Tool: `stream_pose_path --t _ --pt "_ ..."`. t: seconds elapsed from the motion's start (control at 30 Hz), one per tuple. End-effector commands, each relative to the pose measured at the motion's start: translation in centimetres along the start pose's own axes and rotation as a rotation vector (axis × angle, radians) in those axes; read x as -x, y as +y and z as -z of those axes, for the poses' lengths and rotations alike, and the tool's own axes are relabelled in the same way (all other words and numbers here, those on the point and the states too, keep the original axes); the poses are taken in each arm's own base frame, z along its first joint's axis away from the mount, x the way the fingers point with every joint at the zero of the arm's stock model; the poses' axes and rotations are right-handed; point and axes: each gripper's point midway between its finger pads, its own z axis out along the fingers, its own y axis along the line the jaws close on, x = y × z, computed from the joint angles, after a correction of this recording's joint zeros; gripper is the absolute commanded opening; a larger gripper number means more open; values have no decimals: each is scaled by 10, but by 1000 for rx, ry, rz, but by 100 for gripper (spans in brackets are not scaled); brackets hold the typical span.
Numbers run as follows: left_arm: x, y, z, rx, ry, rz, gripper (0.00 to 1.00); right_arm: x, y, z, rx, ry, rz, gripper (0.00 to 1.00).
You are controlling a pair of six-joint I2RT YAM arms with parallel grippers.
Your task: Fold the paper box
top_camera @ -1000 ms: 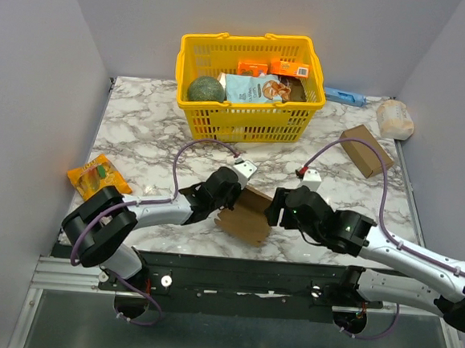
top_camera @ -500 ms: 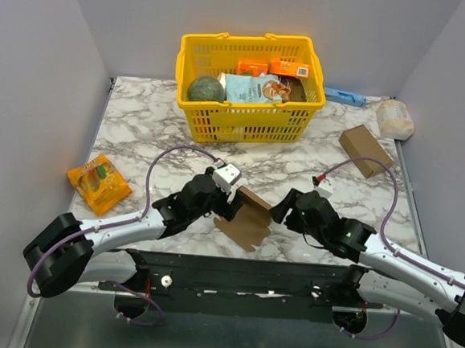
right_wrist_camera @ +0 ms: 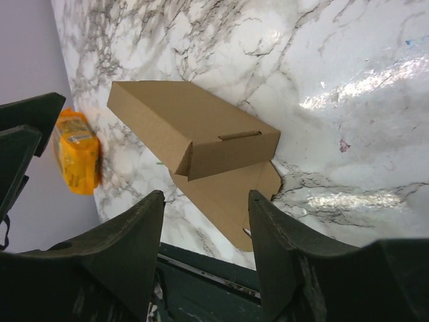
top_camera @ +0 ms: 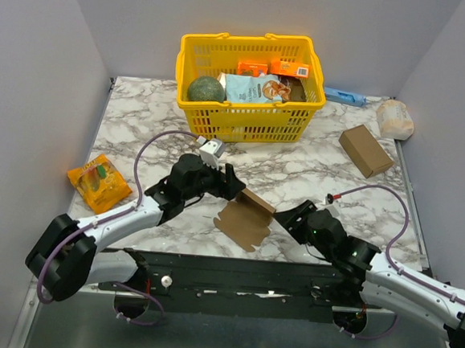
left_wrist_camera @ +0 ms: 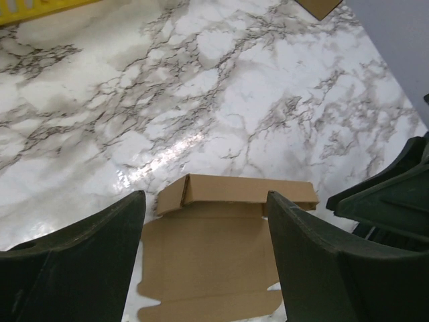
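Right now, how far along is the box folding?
Done: one part of the paper box is folded up into a raised section. In hand: nothing; the left gripper and right gripper hover open at it, neither clamping. Left: its flat panel with notched tabs lies unfolded on the table.

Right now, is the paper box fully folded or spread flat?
Partly folded: one section of the paper box stands raised, while another panel lies flat on the table.

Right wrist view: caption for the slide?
Open right gripper facing the partly folded paper box on marble table, orange snack packet beyond.
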Motion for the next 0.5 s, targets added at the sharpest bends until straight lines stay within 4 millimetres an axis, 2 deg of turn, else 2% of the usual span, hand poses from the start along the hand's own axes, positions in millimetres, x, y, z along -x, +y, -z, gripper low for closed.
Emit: stream_pose_path --t 0.0,0.23,0.47 --pt "-6 -11 -14 -94 41 87 77 5 12 -5 36 -30 -74 61" --pt "-16 5 -23 -68 48 99 71 9 14 -9 24 -55 -85 60" --pt "-23 10 -27 -68 67 101 65 5 2 -15 -22 -54 -102 58"
